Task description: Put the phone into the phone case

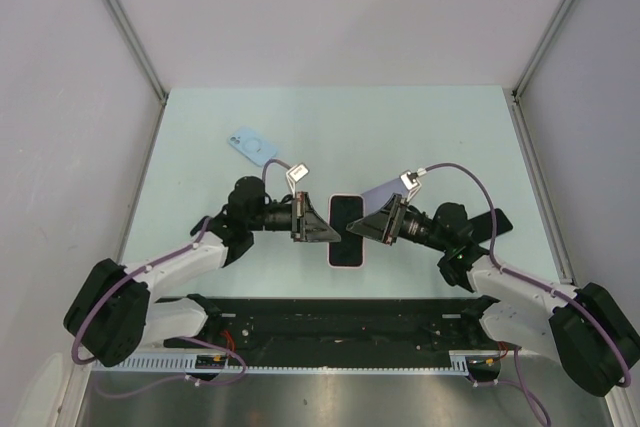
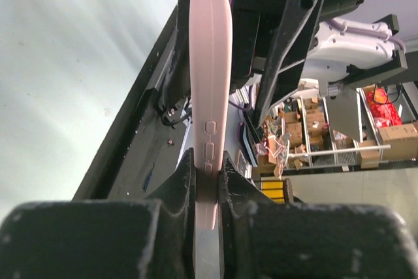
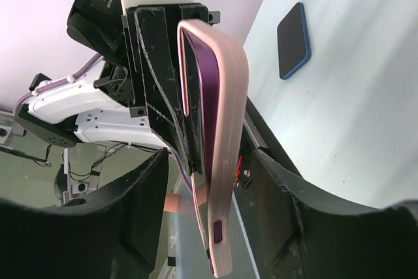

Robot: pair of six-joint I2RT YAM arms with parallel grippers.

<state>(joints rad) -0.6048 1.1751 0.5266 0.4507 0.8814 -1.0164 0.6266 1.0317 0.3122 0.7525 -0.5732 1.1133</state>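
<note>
blue case (image 1: 250, 145): on table (image 1: 400, 127), well apart | pink case (image 1: 347, 230): in left hand (image 2: 208, 171)

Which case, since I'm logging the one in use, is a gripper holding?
The pink case, pinched at its edge by the left gripper. The light blue case lies on the table farther back, with neither gripper touching it.

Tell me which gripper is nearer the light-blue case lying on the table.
Left. The light-blue case lies behind and left of the left gripper; the right gripper is farther right, across the pink-cased phone.
</note>
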